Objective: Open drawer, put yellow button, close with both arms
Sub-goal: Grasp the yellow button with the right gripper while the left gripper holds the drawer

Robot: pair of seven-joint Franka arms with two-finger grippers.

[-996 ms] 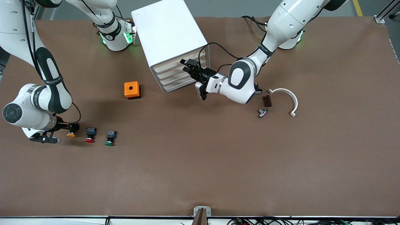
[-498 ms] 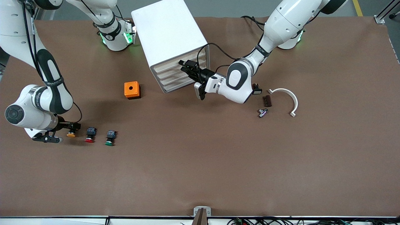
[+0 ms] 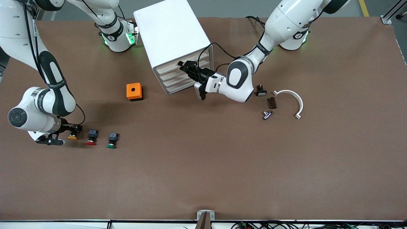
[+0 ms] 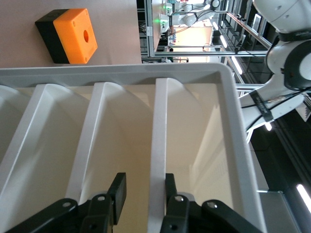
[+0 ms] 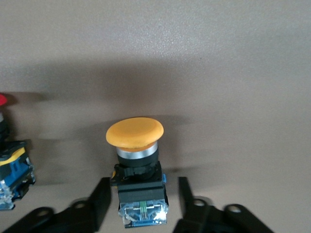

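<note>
We have two steps running at once. Our left pincer point(image 3: 188, 70) is at the front of the white drawer cabinet point(image 3: 173, 44), its fingers point(image 4: 118, 190) spread to either side of one drawer's front lip point(image 4: 158, 160) and not yet pressing it, as the left wrist view shows. To do this well, we judge we should close squarely on that lip before pulling, then draw straight out along the cabinet's own facing, which sits skewed on the worktop point(image 3: 222, 159), so the drawer does not bind or drag the cabinet.

Our right pincer point(image 3: 73, 128) is down at the yellow button point(image 3: 72, 137), which lies on the worktop toward the right arm's end, well apart from the cabinet. In the right wrist view the fingers point(image 5: 99, 199) stand open on both sides of the button's black body point(image 5: 139, 182), with gaps showing. We should close on the body below the cap, not on the cap itself.

By count: three push buttons in a row, yellow, then red point(image 3: 92, 139), then green point(image 3: 111, 142); one orange box point(image 3: 134, 91) beside the cabinet; four drawers in it; and beside the left arm's wrist one curved white piece point(image 3: 294, 100), one dark brown block point(image 3: 272, 102), one small black part point(image 3: 261, 91) and one metal fitting point(image 3: 267, 114).
</note>
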